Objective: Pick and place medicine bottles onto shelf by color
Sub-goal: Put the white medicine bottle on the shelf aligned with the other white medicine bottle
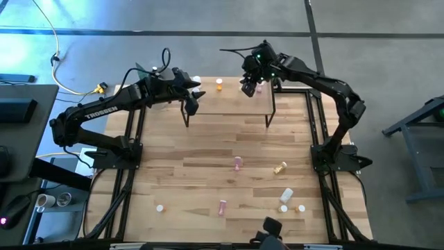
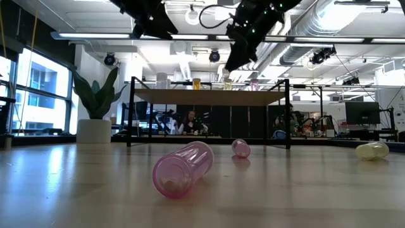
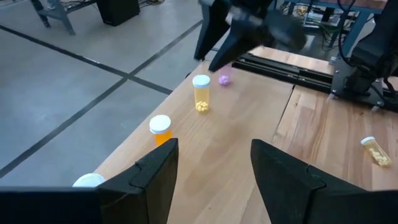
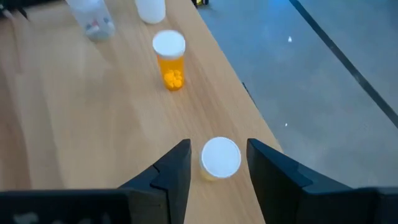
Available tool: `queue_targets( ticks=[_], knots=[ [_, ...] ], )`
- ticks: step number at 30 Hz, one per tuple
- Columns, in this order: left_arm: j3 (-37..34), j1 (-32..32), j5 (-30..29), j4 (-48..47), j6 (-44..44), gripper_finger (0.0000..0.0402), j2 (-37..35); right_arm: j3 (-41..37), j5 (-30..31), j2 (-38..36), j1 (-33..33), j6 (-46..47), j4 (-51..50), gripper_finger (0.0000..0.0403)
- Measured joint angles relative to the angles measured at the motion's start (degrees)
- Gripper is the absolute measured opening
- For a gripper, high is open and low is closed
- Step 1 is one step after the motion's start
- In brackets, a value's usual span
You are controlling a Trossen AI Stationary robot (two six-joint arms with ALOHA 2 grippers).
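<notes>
White-capped bottle [image 4: 220,158] stands upright on shelf [image 1: 229,104], directly btwn my R fingers [image 4: 217,163], spread either side, not pinching. L fingers [image 3: 211,171] spread, farther off, empty.

The high view looks straight down from well above, taking in the whole table [image 1: 208,149] and both arms. The low view sits at tabletop level, facing level across the boards to the shelf [image 2: 209,96] and the room behind. The left wrist view looks forward past the left gripper [image 3: 214,171], close over the shelf top. The right wrist view looks down past the right gripper [image 4: 217,165], closer still. All four views share the shelf and its standing bottles.
</notes>
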Motion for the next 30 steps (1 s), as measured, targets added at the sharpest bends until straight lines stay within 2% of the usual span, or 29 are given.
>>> queue_targets(
  ticks=[7,11,13,17,21,24,30],
  knots=[
    [0.0,-0.2,0.3,-0.4,-2.2,0.0193,0.0,9.7,0.1,0.0,0.8,3.3,-12.1,0.0147],
    [0.0,-0.3,4.3,-0.5,-4.5,0.0193,-1.3,14.7,0.2,-0.1,2.5,5.2,-20.6,0.0147],
    [0.0,-0.6,5.9,-0.6,-4.6,0.0193,-2.3,16.4,0.2,-0.1,3.6,5.4,-23.8,0.0147],
    [0.0,-1.1,5.7,-2.2,-5.7,0.0193,-4.5,17.4,0.2,-0.1,5.9,5.4,-28.9,0.0147],
    [0.0,-1.5,5.4,-6.3,-8.4,0.0193,-6.5,14.2,0.2,-0.9,8.9,5.4,-34.0,0.0147],
    [0.0,-2.6,5.5,-9.3,-11.9,0.0193,-7.9,8.6,0.0,-2.3,11.6,5.7,-33.8,0.0147],
    [0.0,-6.8,4.7,-9.8,-15.0,0.0193,-9.2,-4.6,-0.3,-7.6,16.0,14.3,-31.4,0.0147]
  ],
)
